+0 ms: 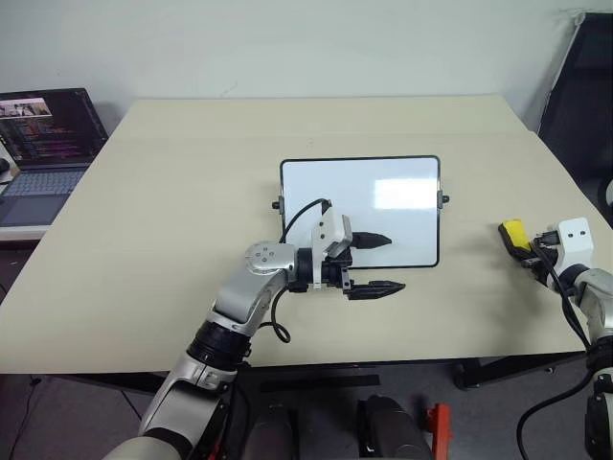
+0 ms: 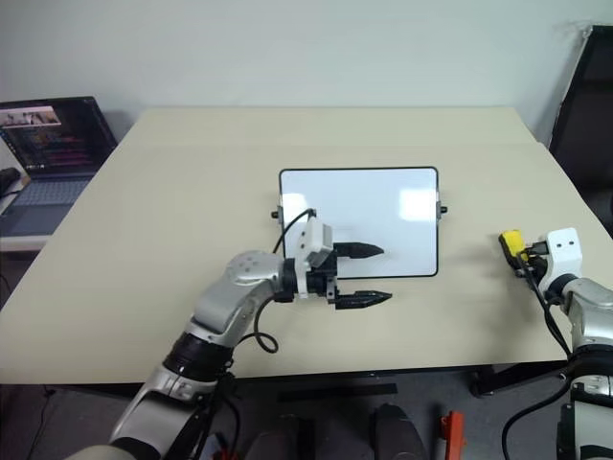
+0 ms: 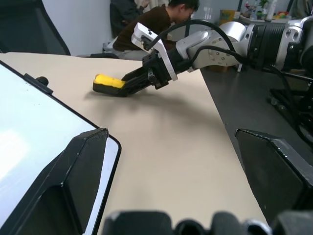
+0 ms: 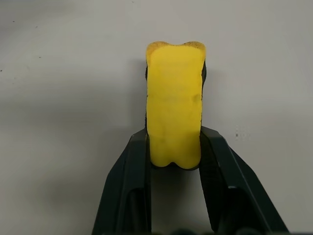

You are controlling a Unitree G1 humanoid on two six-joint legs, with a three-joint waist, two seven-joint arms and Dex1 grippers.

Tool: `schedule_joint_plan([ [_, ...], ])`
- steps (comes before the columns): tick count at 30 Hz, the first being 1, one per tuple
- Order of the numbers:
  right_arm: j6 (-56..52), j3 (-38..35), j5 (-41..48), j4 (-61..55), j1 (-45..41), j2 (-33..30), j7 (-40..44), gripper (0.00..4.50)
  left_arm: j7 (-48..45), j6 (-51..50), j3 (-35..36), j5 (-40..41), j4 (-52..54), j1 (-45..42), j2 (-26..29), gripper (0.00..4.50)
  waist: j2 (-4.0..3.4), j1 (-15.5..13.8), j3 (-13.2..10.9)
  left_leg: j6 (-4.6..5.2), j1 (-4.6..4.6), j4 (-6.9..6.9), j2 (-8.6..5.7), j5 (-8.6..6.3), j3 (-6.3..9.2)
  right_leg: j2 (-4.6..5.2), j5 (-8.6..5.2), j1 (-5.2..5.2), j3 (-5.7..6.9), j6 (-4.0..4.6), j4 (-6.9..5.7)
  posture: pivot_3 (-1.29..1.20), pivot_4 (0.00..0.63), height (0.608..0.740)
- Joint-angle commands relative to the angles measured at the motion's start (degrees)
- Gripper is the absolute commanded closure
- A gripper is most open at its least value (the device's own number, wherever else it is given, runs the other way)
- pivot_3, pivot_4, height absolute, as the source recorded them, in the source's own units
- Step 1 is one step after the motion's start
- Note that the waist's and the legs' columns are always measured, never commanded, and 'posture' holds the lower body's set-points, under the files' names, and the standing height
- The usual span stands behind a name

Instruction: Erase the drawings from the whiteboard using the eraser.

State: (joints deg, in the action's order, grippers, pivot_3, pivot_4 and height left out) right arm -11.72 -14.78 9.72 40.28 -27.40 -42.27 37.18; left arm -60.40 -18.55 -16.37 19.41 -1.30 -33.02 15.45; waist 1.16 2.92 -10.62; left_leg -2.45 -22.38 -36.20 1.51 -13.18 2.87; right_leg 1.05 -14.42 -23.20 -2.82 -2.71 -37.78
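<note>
Office or robotics lab room. Large beige table [image 1: 192,192] in centre, plain pale wall [image 1: 287,48] behind far edge. Open laptop [image 1: 43,144] on separate surface at far left, dark screen showing coloured code lines. Black office chair [image 1: 579,96] at far right. Left wrist view: seated person [image 3: 156,24] in dark top beyond table, cluttered shelf or desk with bottles and small items [image 3: 254,10] behind, dark floor [image 3: 244,98] beside table. Small whiteboard [image 1: 383,206] lies on table.

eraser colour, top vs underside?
The eraser is bright yellow on top; its dark underside shows best in the left wrist view.
</note>
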Motion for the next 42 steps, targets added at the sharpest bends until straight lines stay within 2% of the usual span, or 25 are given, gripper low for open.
schedule_joint_plan([
  [1, 1.1, 0.2, -0.6, 1.4, -0.9, -1.9, 1.3, 3.52, 0.3, 0.1, 1.4, 1.1, 2.4, -0.8, -0.2, 0.00, 0.00, 0.0, 0.0, 0.00, 0.01, 0.00, 0.00, 0.00, 0.00, 0.00, 0.00, 0.00, 0.00, 0.00, 0.00, 0.00, 0.150, 0.740],
  [23, -0.7, -0.1, -0.6, 2.0, 1.3, -5.7, 3.6, 3.52, 0.3, -0.8, 1.4, 1.6, 3.1, -1.9, 0.0, 0.00, 0.00, 0.0, 0.0, 0.00, 0.01, 0.00, 0.00, 0.00, 0.00, 0.00, 0.00, 0.01, 0.00, 0.00, 0.00, 0.00, 0.150, 0.740],
  [25, -0.6, -0.2, -0.4, 1.9, 1.6, -5.7, 4.0, 2.81, 0.4, -1.2, 1.5, 2.0, 3.4, -2.1, 0.0, 0.00, 0.00, 0.0, 0.0, 0.00, 0.01, 0.00, 0.00, 0.00, 0.00, 0.00, 0.00, 0.01, 0.00, 0.00, 0.00, 0.00, 0.150, 0.740],
  [28, -0.5, -0.1, -0.1, 1.3, 2.1, -5.6, 5.1, 1.98, 0.3, -1.2, 1.6, 2.1, 3.4, -2.1, 0.2, 0.00, 0.00, 0.0, 0.0, 0.00, 0.01, 0.00, 0.00, 0.00, 0.00, 0.00, 0.00, 0.01, 0.00, 0.00, 0.00, 0.00, 0.150, 0.740],
  [33, -1.5, -0.8, 0.9, -3.3, 3.3, -6.2, 6.2, 0.19, 1.6, -0.4, 4.0, 1.8, 3.1, -3.1, 1.4, 0.00, 0.00, 0.2, 0.0, 0.00, 0.04, 0.00, 0.00, 0.00, -0.01, 0.00, 0.00, 0.01, -0.02, 0.00, -0.03, 0.00, 0.150, 0.740],
  [34, -2.0, -1.2, 1.3, -4.8, 3.5, -6.3, 6.1, 0.02, 2.0, -0.5, 5.0, 2.0, 3.6, -3.4, 1.9, 0.00, 0.00, 0.2, 0.0, 0.00, 0.05, 0.00, 0.01, 0.00, -0.01, 0.00, 0.00, 0.01, -0.02, 0.00, -0.04, 0.00, 0.150, 0.740],
  [39, -4.5, -4.8, 4.0, -16.6, 5.5, -6.8, 3.8, 0.02, 8.1, -1.0, 13.5, 3.2, 5.7, -6.0, 4.4, 0.00, -0.02, 0.3, 0.0, 0.00, 0.03, 0.00, 0.00, 0.00, 0.00, 0.00, -0.01, 0.00, -0.02, -0.01, -0.05, 0.00, 0.150, 0.740],
  [42, -3.6, -8.0, 7.5, -23.5, 3.7, -0.9, -2.1, 0.02, 13.4, -0.4, 20.3, 2.4, 3.4, -5.7, 7.6, 0.00, -0.02, 0.5, 0.0, -0.01, 0.04, 0.01, 0.02, 0.00, 0.00, 0.00, -0.01, 0.00, -0.02, -0.01, -0.04, 0.00, 0.150, 0.740],
])
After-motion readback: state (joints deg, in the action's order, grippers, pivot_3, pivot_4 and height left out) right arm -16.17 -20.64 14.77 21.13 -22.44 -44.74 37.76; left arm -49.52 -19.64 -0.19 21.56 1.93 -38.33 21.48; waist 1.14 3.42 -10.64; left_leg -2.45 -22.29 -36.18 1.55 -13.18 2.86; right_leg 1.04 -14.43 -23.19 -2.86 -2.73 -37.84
